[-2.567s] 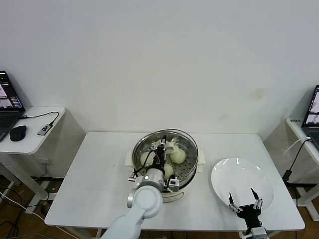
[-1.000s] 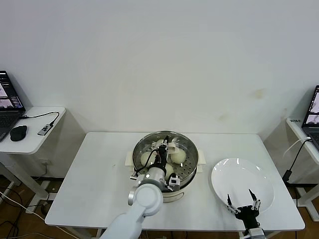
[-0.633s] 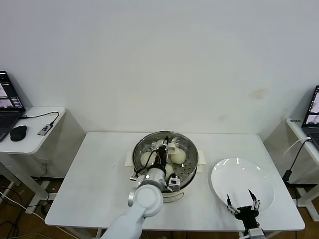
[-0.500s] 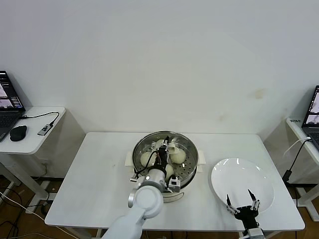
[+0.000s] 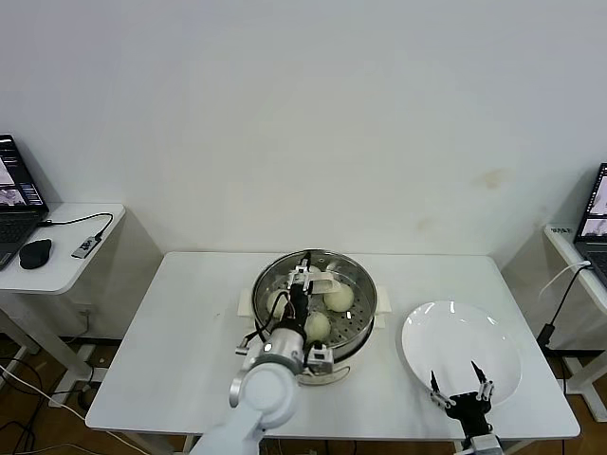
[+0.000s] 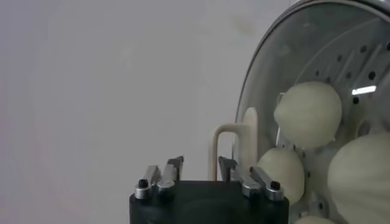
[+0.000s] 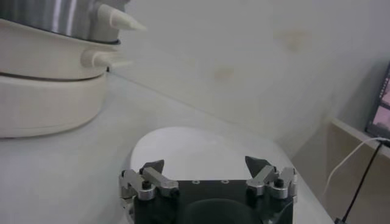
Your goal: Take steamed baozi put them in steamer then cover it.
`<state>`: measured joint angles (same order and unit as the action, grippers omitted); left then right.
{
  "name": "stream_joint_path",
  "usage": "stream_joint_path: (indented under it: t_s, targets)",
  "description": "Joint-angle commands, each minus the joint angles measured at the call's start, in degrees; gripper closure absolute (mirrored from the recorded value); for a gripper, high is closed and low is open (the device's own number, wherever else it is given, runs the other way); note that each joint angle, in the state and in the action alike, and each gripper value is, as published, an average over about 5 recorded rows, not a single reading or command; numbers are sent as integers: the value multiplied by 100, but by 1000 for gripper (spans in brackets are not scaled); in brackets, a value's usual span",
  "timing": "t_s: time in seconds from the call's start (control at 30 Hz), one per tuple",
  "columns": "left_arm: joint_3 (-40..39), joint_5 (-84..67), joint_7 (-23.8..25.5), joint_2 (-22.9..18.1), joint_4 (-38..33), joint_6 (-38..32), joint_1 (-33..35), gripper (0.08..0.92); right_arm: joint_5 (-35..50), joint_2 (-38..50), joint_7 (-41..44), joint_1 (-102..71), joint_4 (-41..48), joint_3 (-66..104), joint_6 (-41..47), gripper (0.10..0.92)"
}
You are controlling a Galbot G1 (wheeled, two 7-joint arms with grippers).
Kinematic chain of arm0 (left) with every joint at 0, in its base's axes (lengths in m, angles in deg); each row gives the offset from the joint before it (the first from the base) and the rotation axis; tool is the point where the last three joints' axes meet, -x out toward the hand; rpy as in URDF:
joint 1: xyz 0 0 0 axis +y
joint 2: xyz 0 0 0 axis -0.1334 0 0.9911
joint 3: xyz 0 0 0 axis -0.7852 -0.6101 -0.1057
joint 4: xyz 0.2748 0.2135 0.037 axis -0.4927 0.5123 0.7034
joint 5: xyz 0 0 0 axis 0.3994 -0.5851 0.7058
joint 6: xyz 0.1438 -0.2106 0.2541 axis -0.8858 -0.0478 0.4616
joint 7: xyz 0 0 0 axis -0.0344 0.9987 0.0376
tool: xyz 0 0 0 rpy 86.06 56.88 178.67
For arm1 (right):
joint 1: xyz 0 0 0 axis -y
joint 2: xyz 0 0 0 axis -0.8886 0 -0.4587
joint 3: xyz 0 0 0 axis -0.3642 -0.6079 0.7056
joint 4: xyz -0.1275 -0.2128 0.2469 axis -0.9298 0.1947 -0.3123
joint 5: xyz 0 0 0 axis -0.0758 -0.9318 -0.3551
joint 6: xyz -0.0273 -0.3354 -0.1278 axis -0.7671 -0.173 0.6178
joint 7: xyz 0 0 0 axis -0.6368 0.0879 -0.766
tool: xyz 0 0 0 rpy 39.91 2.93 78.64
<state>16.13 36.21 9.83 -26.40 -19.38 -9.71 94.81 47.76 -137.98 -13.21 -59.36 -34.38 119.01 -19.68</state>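
Note:
The steamer [image 5: 349, 349] stands mid-table with the clear glass cover [image 5: 353, 275] lying on it. Through the glass show four steamed baozi [image 5: 339, 297], [image 5: 317, 326], [image 5: 276, 301], also seen close up in the left wrist view [image 6: 308, 115]. My left gripper [image 5: 302, 282] hovers over the cover, open, its fingertips [image 6: 173, 165] on either side of the cream handle [image 6: 230, 137] and not touching it. My right gripper [image 5: 460, 393] waits open and empty at the near edge of the white plate [image 5: 462, 346].
The plate [image 7: 201, 143] is bare, right of the steamer's white base [image 7: 42, 91]. A side table with a laptop and a mouse [image 5: 34, 253] stands far left; another laptop [image 5: 596, 223] with a cable sits far right.
The cover has come down onto the steamer. My left gripper has opened and let go of the handle, and its arm has shifted slightly left. The right arm stays put.

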Motion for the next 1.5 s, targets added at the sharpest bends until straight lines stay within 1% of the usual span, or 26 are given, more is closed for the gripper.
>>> stream_joint_path:
  t_s: [0.03, 0.1, 0.2, 0.23, 0.3, 0.33, 0.4, 0.47, 0.53, 0.57, 0.6, 0.7, 0.8, 0.9, 1.03, 1.13, 1.23, 1.5]
  targets:
    - [278, -398, -253, 415, -939, -57, 879, 274, -8, 4, -3, 8, 23, -6, -3, 203]
    - [410, -628, -381, 549, -1198, -108, 1120, 221, -15, 3, -3, 11, 35, -15, -3, 203]
    - [685, -1230, -732, 768, -1648, -240, 1594, 184, -27, 3, -4, 8, 41, -32, -4, 203]
    - [793, -1525, -926, 837, -1809, -301, 1802, 181, -32, 3, -5, 5, 38, -36, -6, 203]
    - [1045, -2333, -1536, 955, -2098, -504, 2307, 178, -30, 3, -7, -10, 19, -44, -20, 203]
    - [1221, -2859, -1918, 984, -2180, -704, 2566, 178, -12, 7, -10, -20, 7, -48, -47, 203]
    - [1726, -4053, -2663, 990, -2213, -1408, 3101, 177, 72, 35, -16, -56, -26, -70, -178, 203]
    - [2406, -5378, -3024, 866, -1989, -2602, 3586, 177, 270, 119, -25, -127, -85, -143, -343, 203]
    - [2962, -6462, -3078, 722, -1691, -3567, 3987, 177, 520, 251, -42, -224, -161, -245, -477, 203]
    - [3156, -7000, -3070, 666, -1564, -3901, 4185, 177, 661, 327, -55, -280, -202, -298, -530, 203]
    - [3258, -7416, -3086, 645, -1483, -4014, 4344, 177, 772, 393, -68, -324, -237, -338, -573, 203]
    - [3295, -8520, -3208, 604, -1395, -4056, 4770, 177, 1097, 629, -130, -482, -339, -487, -707, 203]
    - [3261, -9064, -3247, 531, -1318, -4231, 5012, 177, 1371, 855, -175, -686, -418, -688, -812, 203]
    - [3258, -9257, -3190, 493, -1179, -4427, 5094, 177, 1553, 1000, -184, -863, -431, -866, -861, 203]
    - [3231, -9589, -3057, 522, -859, -4557, 5036, 177, 1549, 1071, -188, -945, -345, -1016, -907, 203]
    - [3257, -9694, -2891, 531, -744, -4567, 5040, 177, 1521, 1075, -201, -970, -363, -1072, -917, 203]
    - [3279, -9613, -2712, 536, -783, -4517, 5124, 177, 1497, 1083, -211, -1006, -433, -1112, -890, 203]
    - [3286, -9379, -2456, 479, -904, -4365, 5231, 177, 1510, 1136, -200, -1150, -657, -1180, -776, 203]
